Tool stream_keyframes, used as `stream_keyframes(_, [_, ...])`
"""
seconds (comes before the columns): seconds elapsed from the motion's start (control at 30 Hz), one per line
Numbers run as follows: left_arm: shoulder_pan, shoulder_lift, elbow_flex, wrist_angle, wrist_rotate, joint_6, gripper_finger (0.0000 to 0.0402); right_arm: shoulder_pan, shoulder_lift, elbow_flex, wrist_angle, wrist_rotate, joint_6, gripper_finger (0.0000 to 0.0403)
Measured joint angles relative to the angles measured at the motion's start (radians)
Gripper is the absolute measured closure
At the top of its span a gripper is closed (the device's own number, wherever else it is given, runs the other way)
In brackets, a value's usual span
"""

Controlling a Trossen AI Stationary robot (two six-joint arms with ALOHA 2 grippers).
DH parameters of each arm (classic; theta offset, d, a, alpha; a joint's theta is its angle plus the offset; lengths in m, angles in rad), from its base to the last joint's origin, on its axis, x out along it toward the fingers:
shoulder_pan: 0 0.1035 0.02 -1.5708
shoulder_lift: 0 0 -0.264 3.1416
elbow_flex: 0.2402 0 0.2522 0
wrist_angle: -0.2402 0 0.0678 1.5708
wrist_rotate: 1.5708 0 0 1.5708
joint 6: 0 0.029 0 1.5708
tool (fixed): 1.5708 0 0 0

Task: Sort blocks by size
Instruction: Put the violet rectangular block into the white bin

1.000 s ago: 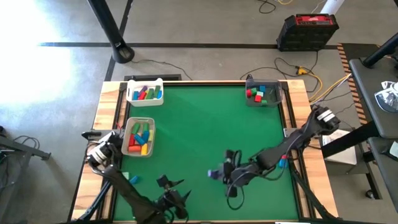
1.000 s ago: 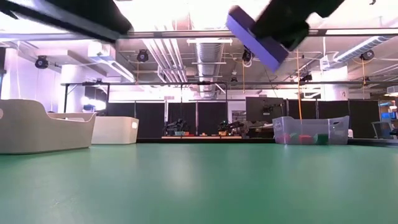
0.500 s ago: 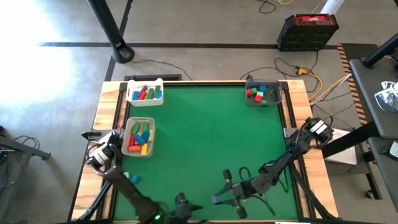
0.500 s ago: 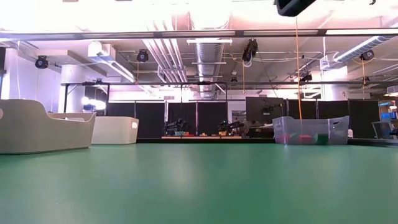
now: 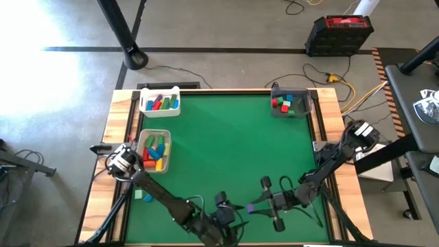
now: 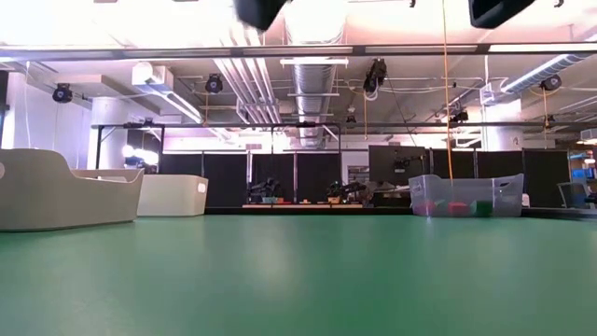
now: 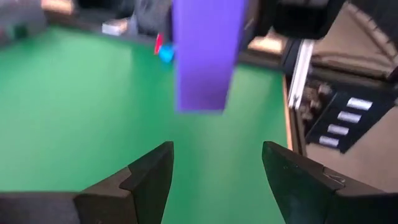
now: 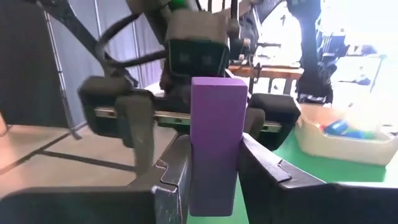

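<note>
right hand grips a purple bar; left hand gapes empty, facing it. a mistimed handover could drop it onto the tabletop.

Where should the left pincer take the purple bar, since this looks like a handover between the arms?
On its free end. The right pincer is shut on one end of the purple bar, so the other end sticks out bare toward the open left pincer. Come straight in along the bar's length and close on its flat long faces, short of the right fingers.
</note>
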Motion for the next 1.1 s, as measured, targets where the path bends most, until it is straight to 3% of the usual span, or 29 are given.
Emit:
stream_keyframes(0.27, [0.03, -0.009, 0.0, 0.253, -0.067, 0.301, 0.0171, 0.0, -0.057, -0.002, 0.043, 0.008, -0.097, 0.0312])
stream_keyframes(0.63, [0.037, -0.019, 0.0, 0.4, -0.116, 0.476, 0.0176, 0.0, -0.09, 0.002, 0.102, 0.008, -0.154, 0.0312])
stream_keyframes(0.77, [0.039, -0.024, 0.0, 0.416, -0.117, 0.477, 0.0216, 0.0, -0.091, 0.002, 0.11, 0.008, -0.158, 0.0312])
stream_keyframes(0.93, [0.039, -0.033, 0.0, 0.42, -0.124, 0.477, 0.0308, 0.0, -0.088, 0.002, 0.107, 0.007, -0.157, 0.0312])
stream_keyframes(1.1, [0.039, -0.037, 0.0, 0.408, -0.124, 0.475, 0.0314, 0.0, -0.083, 0.002, 0.106, 0.011, -0.126, 0.0283])
